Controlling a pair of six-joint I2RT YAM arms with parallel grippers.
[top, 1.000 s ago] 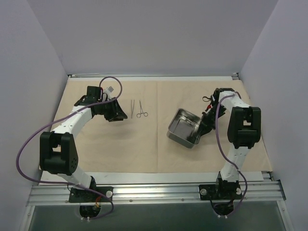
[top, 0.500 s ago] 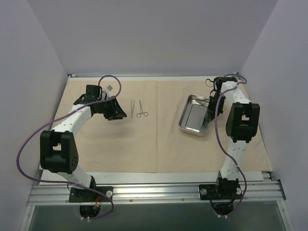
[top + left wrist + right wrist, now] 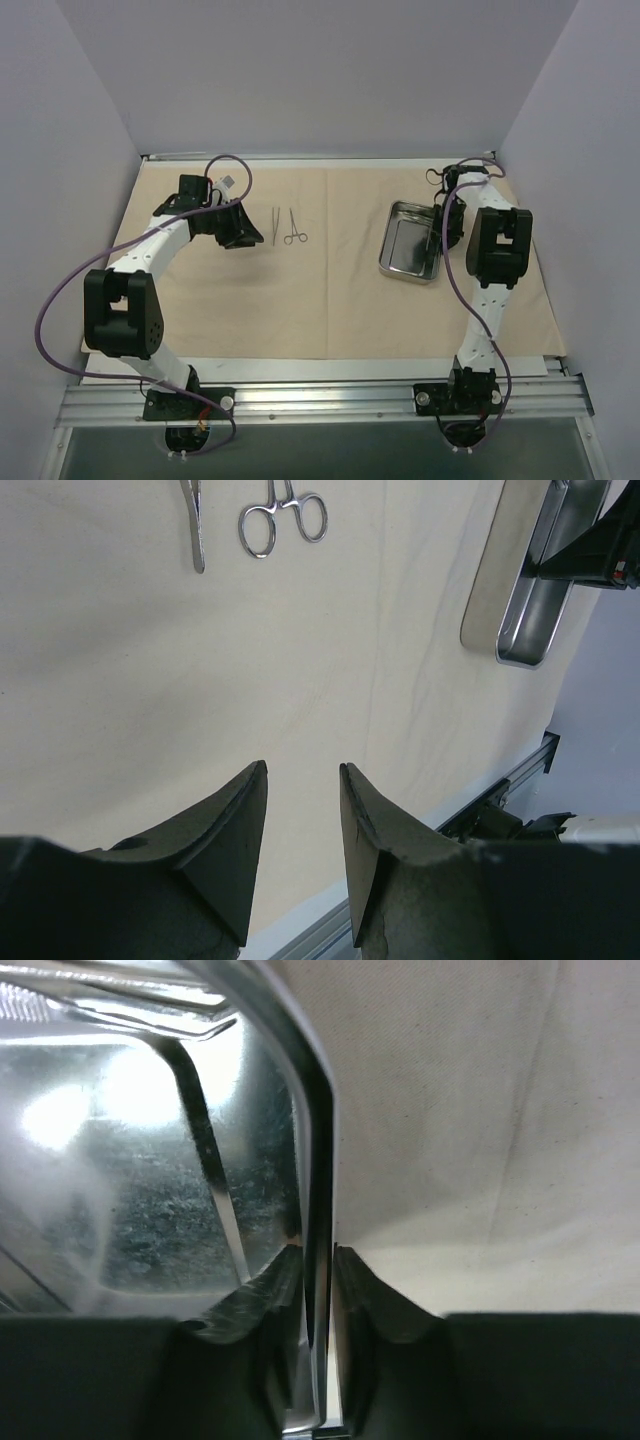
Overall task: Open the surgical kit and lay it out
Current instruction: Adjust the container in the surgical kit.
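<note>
The beige cloth wrap (image 3: 250, 300) lies spread flat over the table. The shiny steel tray (image 3: 408, 242) rests flat on it at the right. My right gripper (image 3: 446, 228) is shut on the tray's right rim; in the right wrist view my right gripper (image 3: 318, 1252) has a finger on each side of the tray wall (image 3: 150, 1160). Two thin metal instruments (image 3: 274, 225) (image 3: 293, 228) lie side by side on the cloth at the back left. My left gripper (image 3: 244, 232) is open and empty just left of them. In the left wrist view my left gripper (image 3: 303, 768) hovers over bare cloth, with the instruments (image 3: 283, 515) ahead.
White walls enclose the table on the left, back and right. The metal rail (image 3: 320, 395) with both arm bases runs along the near edge. A purple cable (image 3: 60, 290) loops off the left arm. The tray also shows in the left wrist view (image 3: 525, 590).
The right gripper has carried the tray from a tilted pose near the middle to the back right and set it flat. The left arm has barely moved.
</note>
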